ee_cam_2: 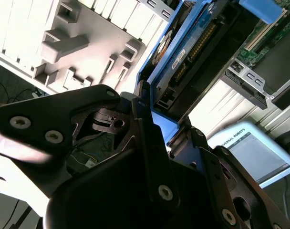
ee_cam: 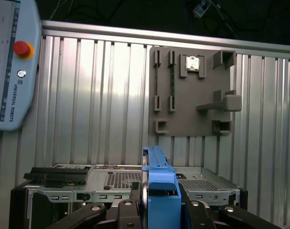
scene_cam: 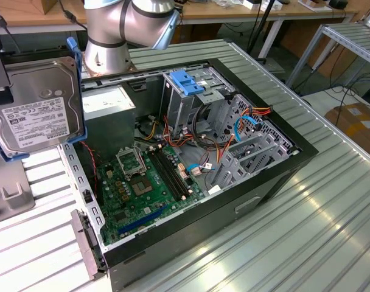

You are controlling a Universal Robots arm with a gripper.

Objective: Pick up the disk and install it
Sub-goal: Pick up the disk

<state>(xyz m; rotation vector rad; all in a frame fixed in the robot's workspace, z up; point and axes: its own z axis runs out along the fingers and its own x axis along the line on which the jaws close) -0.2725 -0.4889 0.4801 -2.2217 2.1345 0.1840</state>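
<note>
The disk (scene_cam: 39, 115), a silver drive in a bright blue carrier frame, hangs in the air at the exterior view's left, standing on edge beside the open computer case (scene_cam: 276, 176). In the second wrist view my gripper (ee_cam_2: 166, 121) is shut on the disk (ee_cam_2: 183, 52), with black fingers (ee_cam_2: 142, 114) on either side of the blue carrier. The first wrist view looks along the carrier's blue edge (ee_cam: 159, 186), which is clamped in my gripper (ee_cam: 161, 212) above the case's rim (ee_cam: 111, 183).
Inside the case lie a green motherboard (scene_cam: 142, 188), a metal drive cage with a blue bracket (scene_cam: 188, 82) and coloured cables (scene_cam: 246, 121). A grey fixture plate (ee_cam: 192, 90) lies on the ribbed metal table (scene_cam: 331, 219). A teach pendant (ee_cam: 11, 62) rests nearby.
</note>
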